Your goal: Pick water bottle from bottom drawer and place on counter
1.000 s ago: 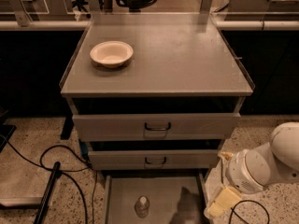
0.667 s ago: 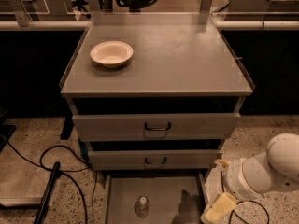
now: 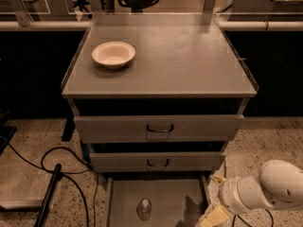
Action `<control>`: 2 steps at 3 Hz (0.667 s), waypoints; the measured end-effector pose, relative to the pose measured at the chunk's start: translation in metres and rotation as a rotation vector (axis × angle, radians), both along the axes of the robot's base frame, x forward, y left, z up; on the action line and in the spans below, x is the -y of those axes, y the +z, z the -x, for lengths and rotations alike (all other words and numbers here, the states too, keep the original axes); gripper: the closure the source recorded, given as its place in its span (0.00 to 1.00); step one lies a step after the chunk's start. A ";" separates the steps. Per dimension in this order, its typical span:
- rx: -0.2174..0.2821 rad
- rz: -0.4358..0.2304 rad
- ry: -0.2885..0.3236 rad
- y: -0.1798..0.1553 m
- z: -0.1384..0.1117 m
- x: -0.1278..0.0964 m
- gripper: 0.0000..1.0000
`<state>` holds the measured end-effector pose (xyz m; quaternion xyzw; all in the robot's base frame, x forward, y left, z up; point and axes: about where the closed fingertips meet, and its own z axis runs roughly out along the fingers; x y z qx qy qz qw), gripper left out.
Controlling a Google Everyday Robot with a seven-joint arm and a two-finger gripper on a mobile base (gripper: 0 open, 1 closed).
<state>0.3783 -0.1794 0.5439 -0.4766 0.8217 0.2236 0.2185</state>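
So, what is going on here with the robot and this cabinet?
The robot's gripper hangs low by the right wall of the open bottom drawer, apart from the water bottle, which stands upright on the drawer floor. A cream bowl sits on the counter above. The bottle is not yet picked up.

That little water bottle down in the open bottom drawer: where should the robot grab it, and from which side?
Probably around the body just below the cap, coming down from above. The water bottle seems to stand upright in the bottom drawer, apart from its walls, so its sides are free. The hand is low at the drawer's right edge.
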 end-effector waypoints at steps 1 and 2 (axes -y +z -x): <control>-0.031 -0.022 0.004 -0.016 0.006 -0.005 0.00; -0.031 -0.022 0.004 -0.016 0.006 -0.005 0.00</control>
